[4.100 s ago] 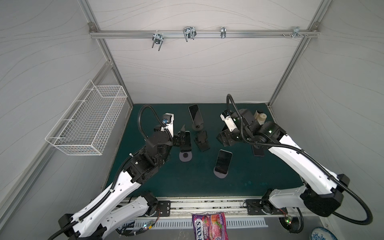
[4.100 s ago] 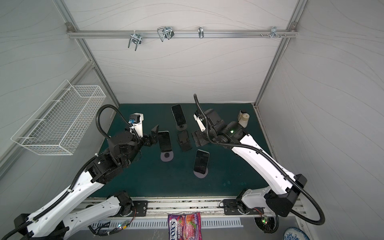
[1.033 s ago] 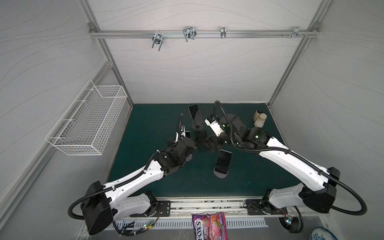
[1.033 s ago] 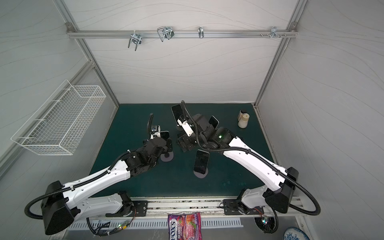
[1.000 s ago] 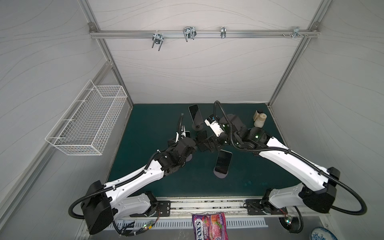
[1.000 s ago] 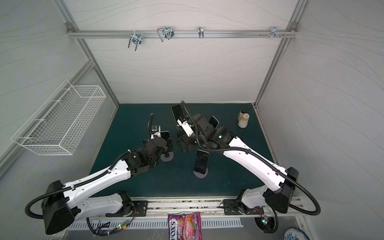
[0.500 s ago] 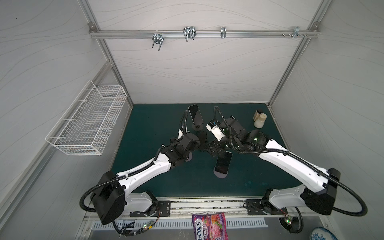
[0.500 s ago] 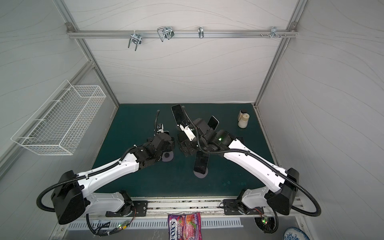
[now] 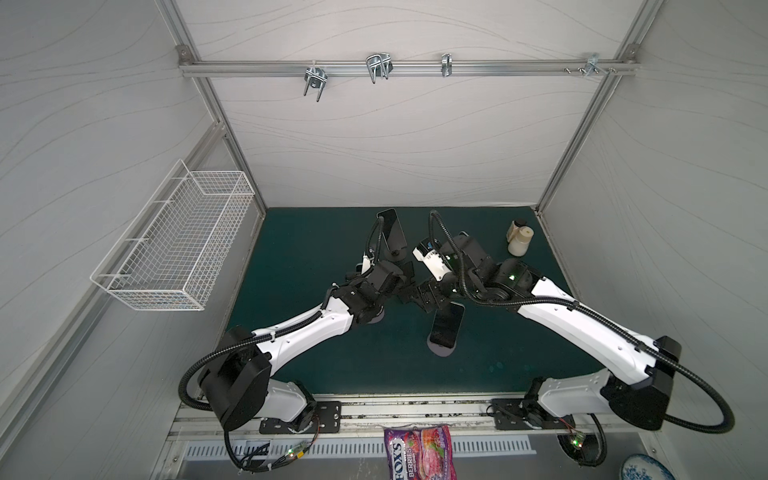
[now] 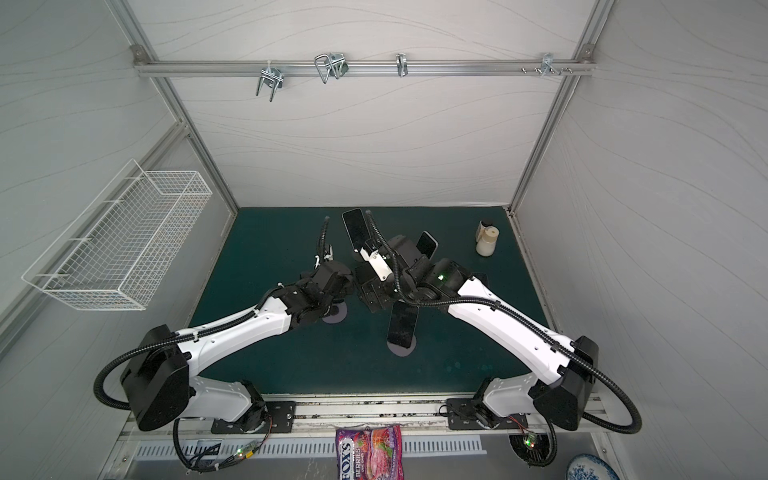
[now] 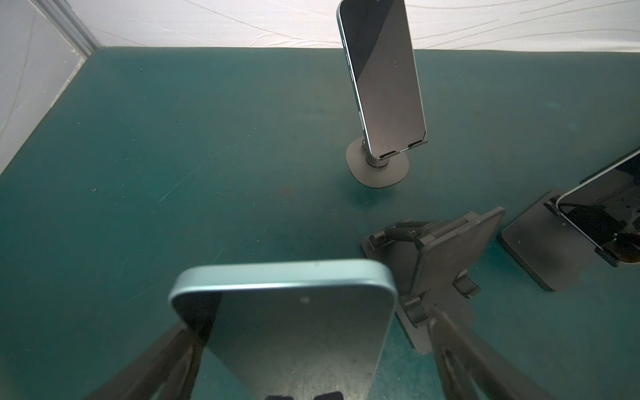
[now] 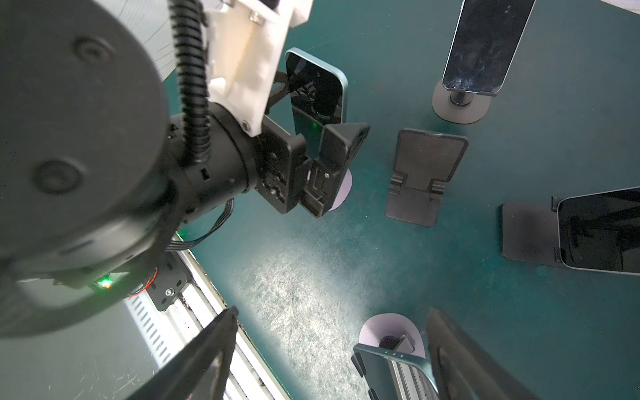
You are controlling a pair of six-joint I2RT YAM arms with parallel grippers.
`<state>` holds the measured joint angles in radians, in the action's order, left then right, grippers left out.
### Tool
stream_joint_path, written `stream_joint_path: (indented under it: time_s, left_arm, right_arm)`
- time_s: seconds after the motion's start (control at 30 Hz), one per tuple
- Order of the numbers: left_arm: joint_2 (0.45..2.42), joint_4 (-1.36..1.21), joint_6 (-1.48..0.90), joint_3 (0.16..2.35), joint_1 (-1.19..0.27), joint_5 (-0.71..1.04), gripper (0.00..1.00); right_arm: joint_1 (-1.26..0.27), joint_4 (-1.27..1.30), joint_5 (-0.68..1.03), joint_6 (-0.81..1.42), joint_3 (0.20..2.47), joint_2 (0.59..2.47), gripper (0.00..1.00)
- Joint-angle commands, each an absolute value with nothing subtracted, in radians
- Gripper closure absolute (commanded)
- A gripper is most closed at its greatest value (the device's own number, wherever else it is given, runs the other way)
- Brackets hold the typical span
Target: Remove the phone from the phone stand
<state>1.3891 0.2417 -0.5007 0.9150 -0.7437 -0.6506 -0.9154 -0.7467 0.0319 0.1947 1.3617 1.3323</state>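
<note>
Not done yet: the teal-edged dark-screened phone (image 11: 287, 287) is sitting upright on its round grey-based stand (image 12: 344, 190), so grip, lift-off and set-down are all remaining. The left gripper (image 11: 311, 329) is hovering low over the dark green mat (image 11: 173, 156), jaws wide apart, straddling the phone's two long edges without pinching. The right gripper (image 12: 332, 311) is hanging jaws-apart with nothing clamped over a second teal-edged phone (image 12: 391, 367) on a pale round-based stand (image 12: 381, 325); one finger is possibly brushing it, hard to tell.
</note>
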Motion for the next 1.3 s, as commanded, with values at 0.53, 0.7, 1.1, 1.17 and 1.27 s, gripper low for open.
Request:
stream_joint_path:
  time_s: [0.53,0.7,1.1,1.17,1.27]
  left_arm:
    - [1.438,0.174,-0.485,0.957,-0.709,-0.643,0.06]
    - [1.442,0.169,-0.490,0.948,-0.705,-0.640,0.07]
    - [1.445,0.178,-0.479,0.943,-0.691,-0.616,0.09]
    - [1.448,0.178,-0.482,0.943,-0.691,-0.616,0.09]
    - [1.455,0.177,-0.488,0.949,-0.690,-0.612,0.10]
  right_arm:
    - [-0.893,-0.743,0.058,0.187,1.350,1.339,0.13]
    - [-0.891,-0.733,0.055,0.198,1.352,1.359,0.13]
    - [-0.891,-0.730,0.072,0.210,1.355,1.380,0.13]
    - [-0.892,-0.730,0.073,0.208,1.355,1.381,0.13]
    - [-0.893,-0.731,0.080,0.206,1.356,1.382,0.13]
